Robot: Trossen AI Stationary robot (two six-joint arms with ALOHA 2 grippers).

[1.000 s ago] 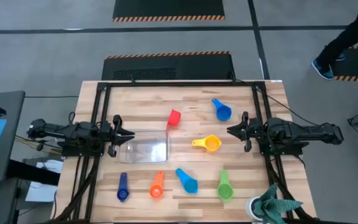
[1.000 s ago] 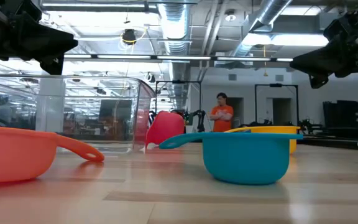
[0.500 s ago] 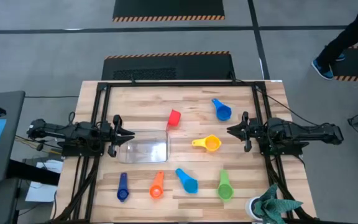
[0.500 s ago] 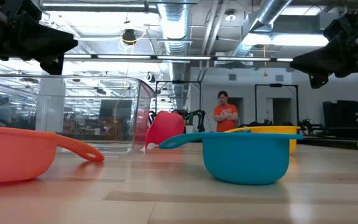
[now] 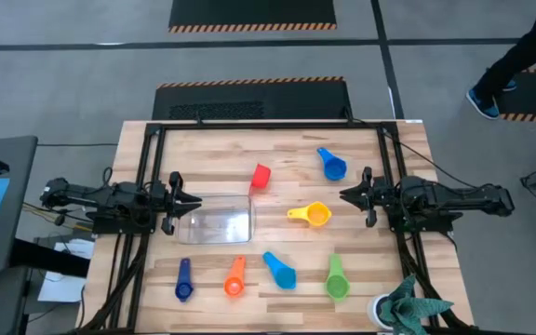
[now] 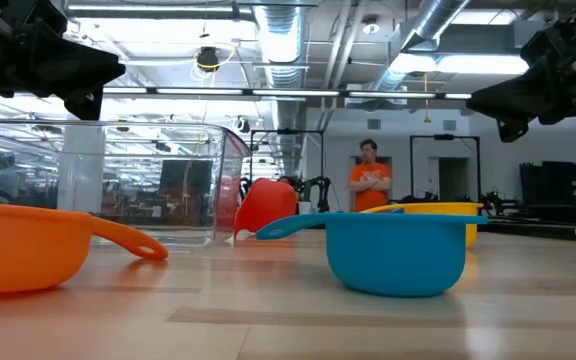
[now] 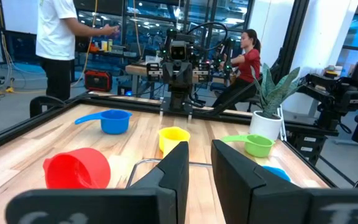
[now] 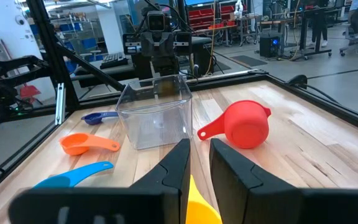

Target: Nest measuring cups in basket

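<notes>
**Seven cups out on the table, basket with nothing in it**

The left gripper (image 5: 190,203) waits at the left side of the wooden table (image 5: 277,149). Its fingers have a small gap between them and hold nothing. Just to its right lies the clear basket (image 5: 217,223), with no cup inside.

Near the front edge, four cups lie in a row. From left to right they are the dark blue cup (image 5: 184,279), the orange cup (image 5: 235,276), the light blue cup (image 5: 280,270) and the green cup (image 5: 337,278).

The red cup (image 5: 261,176) lies on its side just past the basket's far right corner. The blue cup (image 5: 331,164) sits farther right, toward the far edge. The yellow cup (image 5: 311,215) sits to the right of the basket, near the right gripper (image 5: 346,195).

The right gripper waits at the right side of the table. Its fingers are also a little apart and hold nothing.
</notes>
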